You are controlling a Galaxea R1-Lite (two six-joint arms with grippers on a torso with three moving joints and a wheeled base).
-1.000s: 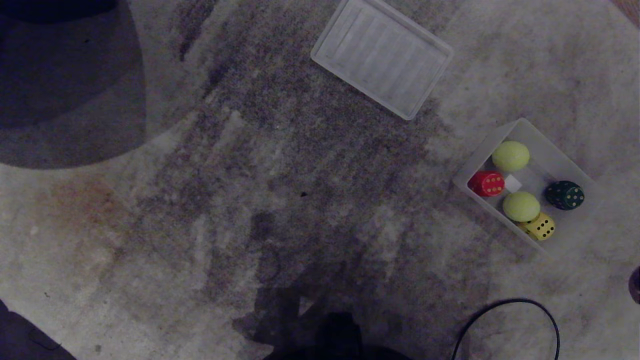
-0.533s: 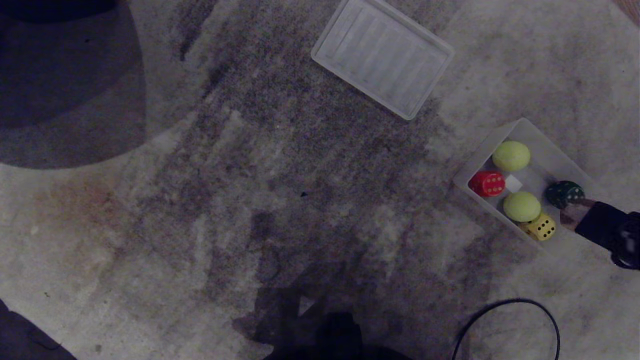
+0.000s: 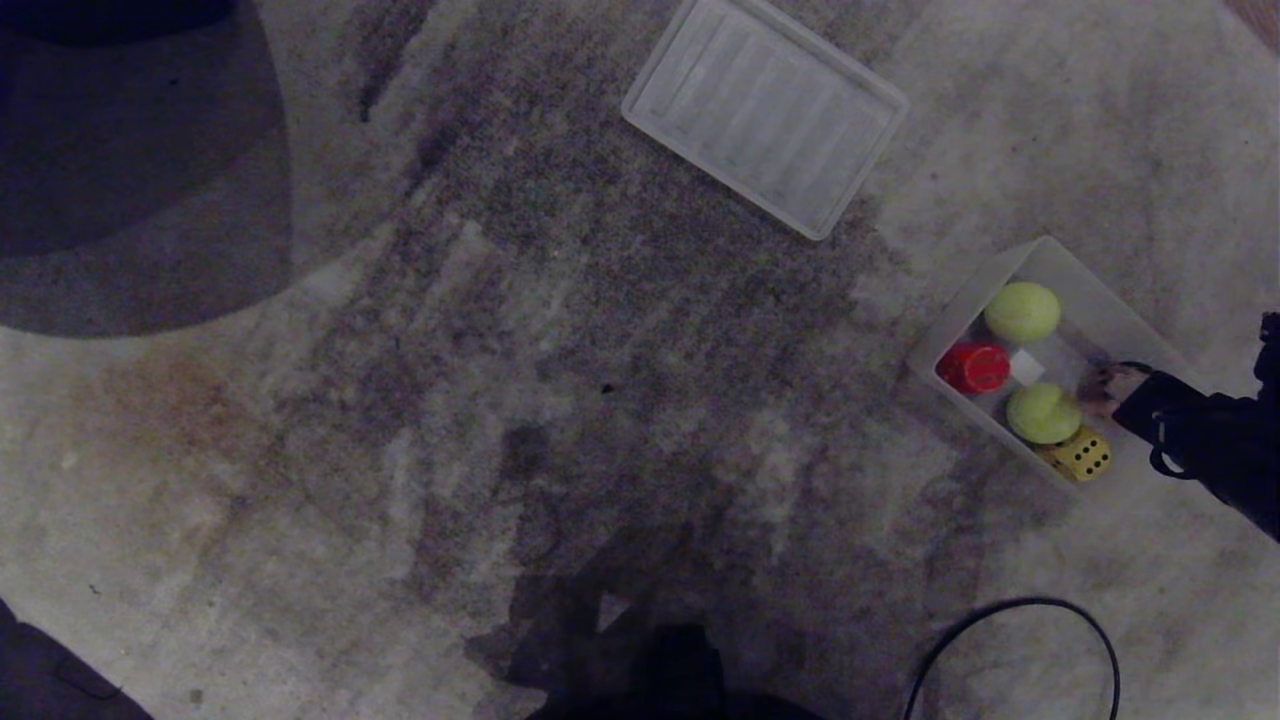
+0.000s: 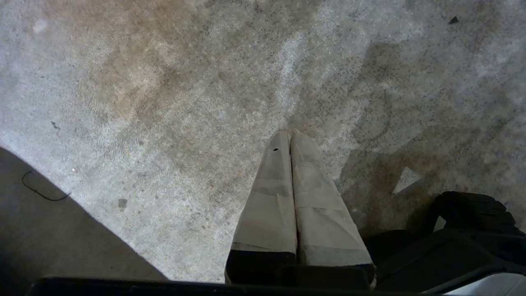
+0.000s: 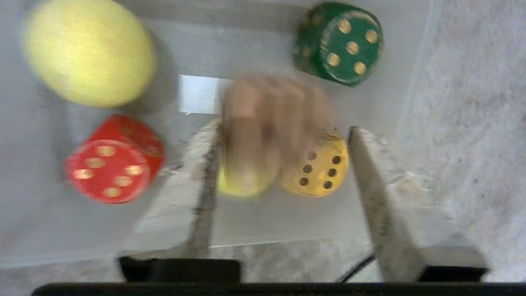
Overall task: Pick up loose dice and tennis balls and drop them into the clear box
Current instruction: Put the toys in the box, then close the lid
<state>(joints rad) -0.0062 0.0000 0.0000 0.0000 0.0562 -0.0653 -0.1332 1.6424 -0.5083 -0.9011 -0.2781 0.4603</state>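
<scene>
The clear box [image 3: 972, 297] sits on the carpet at the right. In it lie two tennis balls [image 3: 1022, 312] [image 3: 1042, 413], a red die [image 3: 973, 367] and a yellow die [image 3: 1083, 455]. My right gripper [image 3: 1108, 388] reaches over the box from the right and hides the dark green die [image 5: 339, 43] in the head view. The right gripper [image 5: 283, 129] is open, its fingers [image 5: 205, 185] wide apart. A blurred tan die [image 5: 275, 111] hangs free between the tips, above a tennis ball [image 5: 242, 181] and the yellow die [image 5: 320, 168]. My left gripper [image 4: 289, 135] is shut over bare carpet.
A flat ribbed translucent lid [image 3: 765, 125] lies on the carpet behind the box. A black cable [image 3: 1010, 605] loops at the near right. A dark rounded shadow [image 3: 130, 150] covers the far left corner. Stained grey carpet fills the middle.
My right arm came in from the right edge and moved over the box, covering the green die. The tan die at its tips came along with it.
</scene>
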